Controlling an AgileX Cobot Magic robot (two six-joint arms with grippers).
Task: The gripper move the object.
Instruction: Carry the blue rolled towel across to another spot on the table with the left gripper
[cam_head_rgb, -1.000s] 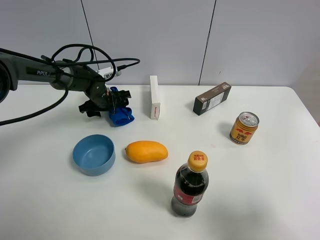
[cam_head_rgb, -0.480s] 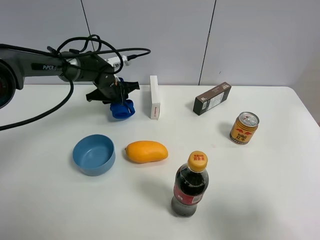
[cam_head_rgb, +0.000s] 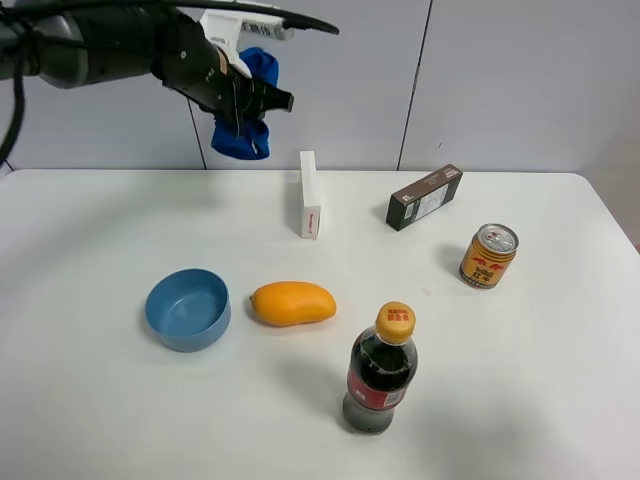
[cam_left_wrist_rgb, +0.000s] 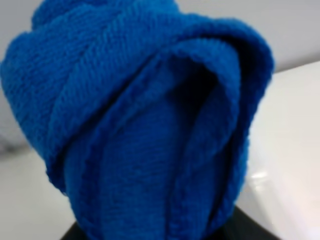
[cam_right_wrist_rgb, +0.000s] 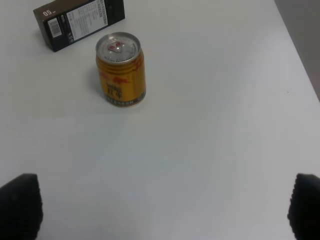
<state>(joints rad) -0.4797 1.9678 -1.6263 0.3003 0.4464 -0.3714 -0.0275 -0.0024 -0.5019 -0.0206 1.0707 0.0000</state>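
My left gripper (cam_head_rgb: 240, 100) is shut on a rolled blue knitted cloth (cam_head_rgb: 243, 140) and holds it high above the back left of the white table (cam_head_rgb: 560, 380), in front of the wall. The cloth fills the left wrist view (cam_left_wrist_rgb: 140, 125) and hides the fingers there. My right gripper (cam_right_wrist_rgb: 165, 210) is open and empty: only its two dark fingertips (cam_right_wrist_rgb: 20, 205) show, far apart at the corners of the right wrist view. It hovers over bare table near a yellow can (cam_right_wrist_rgb: 120, 69). It does not show in the exterior view.
On the table stand a blue bowl (cam_head_rgb: 188, 308), an orange mango (cam_head_rgb: 292, 303), a cola bottle (cam_head_rgb: 380, 370), an upright white box (cam_head_rgb: 310, 195), a dark box (cam_head_rgb: 424, 197) and the yellow can (cam_head_rgb: 488, 256).
My left gripper has lifted the blue cloth from the table's back left to high in the air and slightly right. Nothing else moved.
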